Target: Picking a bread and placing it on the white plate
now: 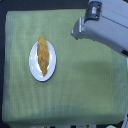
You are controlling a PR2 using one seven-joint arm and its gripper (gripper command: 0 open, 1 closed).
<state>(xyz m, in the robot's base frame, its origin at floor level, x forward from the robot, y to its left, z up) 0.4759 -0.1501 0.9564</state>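
1. Looming at the exterior view's upper right, your grey arm (102, 27) fills that corner (it is the closest thing to the lens), well apart from the food.
2. You cannot tell from this angle whether the hand (93, 9) is released or clenched; only a blurred boxy tip shows at the top edge, and nothing appears to hang from it.
3. Look to the exterior view's left: the bread (43, 54) lies lengthwise on the white plate (33, 65), its tapered upper end sticking out past the rim.
4. The plate sits on the green cloth (85, 85) covering the desk.
5. My read: the placing step looks done, since the loaf is on the plate and the arm is clear of it.
6. What the next move calls for, if anything, is little: keep the arm away from the plate and avoid sweeping low across the cloth, which could nudge the plate.
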